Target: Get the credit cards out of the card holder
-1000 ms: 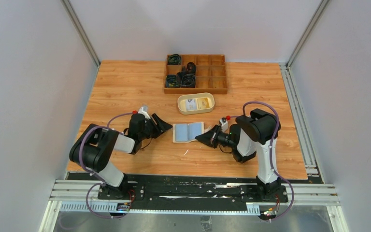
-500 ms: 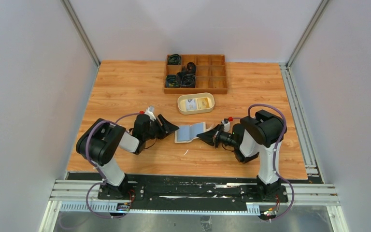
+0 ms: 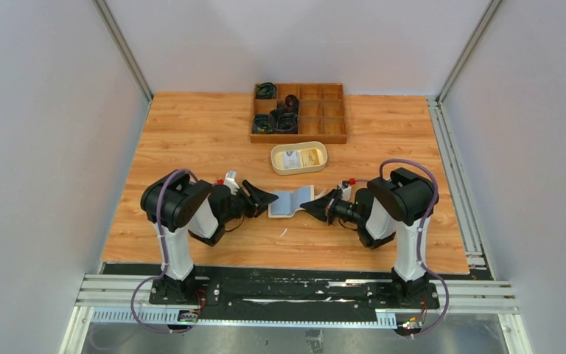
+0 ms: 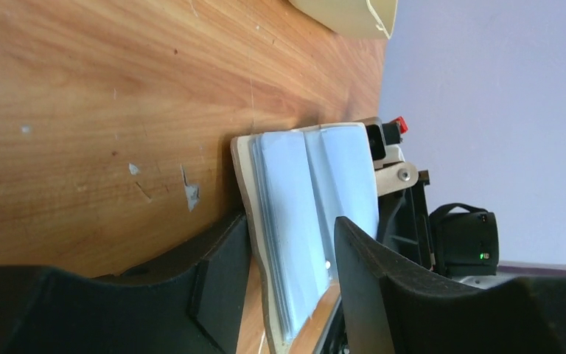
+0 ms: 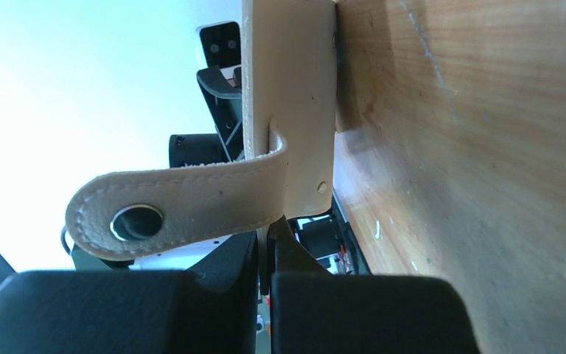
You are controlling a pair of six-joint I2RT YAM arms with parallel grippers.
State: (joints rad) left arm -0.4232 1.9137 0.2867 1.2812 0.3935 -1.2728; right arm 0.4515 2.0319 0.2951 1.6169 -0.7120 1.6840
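Mid-frame, the right gripper (image 3: 314,207), pinched on the card holder (image 3: 289,202), has tipped it up, while the half-open, empty left gripper (image 3: 265,198) has slid astride the card holder's left edge, ready to pull.

Left gripper (image 3: 268,198) shifted slightly at the left edge of the card holder (image 3: 292,200), jaws now astride it, card holder no longer flat on the table (image 3: 191,133), right half lifted and tilted by the right gripper (image 3: 309,209).
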